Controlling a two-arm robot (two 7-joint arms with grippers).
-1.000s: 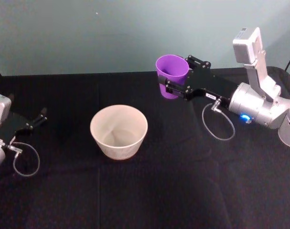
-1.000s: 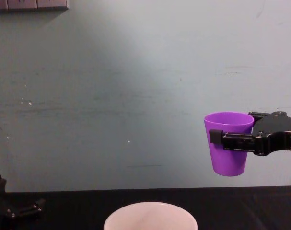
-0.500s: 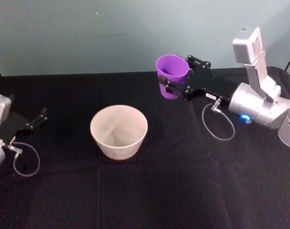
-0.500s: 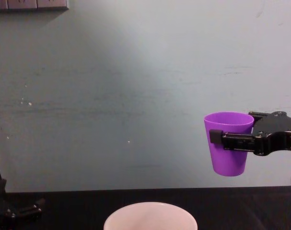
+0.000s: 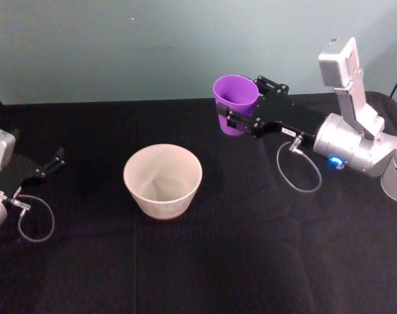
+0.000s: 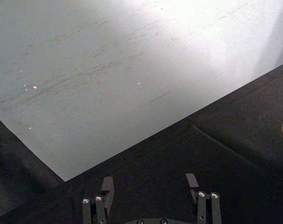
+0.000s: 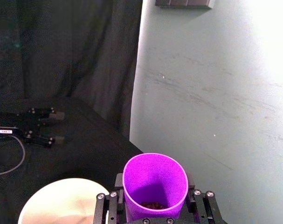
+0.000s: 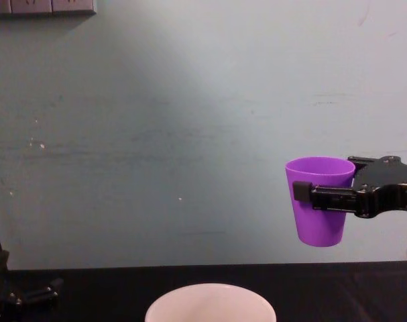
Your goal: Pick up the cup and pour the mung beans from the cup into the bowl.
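Note:
My right gripper (image 5: 241, 112) is shut on the purple cup (image 5: 235, 103), holding it upright in the air, well above the black table and to the right of the bowl. The cup (image 8: 318, 201) hangs clear of the table in the chest view. Dark mung beans (image 7: 152, 204) lie at the bottom of the cup (image 7: 155, 184). The pale bowl (image 5: 163, 180) stands on the table near the middle; its rim (image 8: 210, 302) shows low in the chest view. My left gripper (image 5: 46, 165) rests open at the table's left edge, its fingers (image 6: 107, 185) spread with nothing between them.
A black cloth covers the table (image 5: 237, 248). A teal wall (image 5: 152, 46) rises just behind it. A grey cable loop (image 5: 299, 171) hangs from the right arm, another cable loop (image 5: 34, 222) from the left arm.

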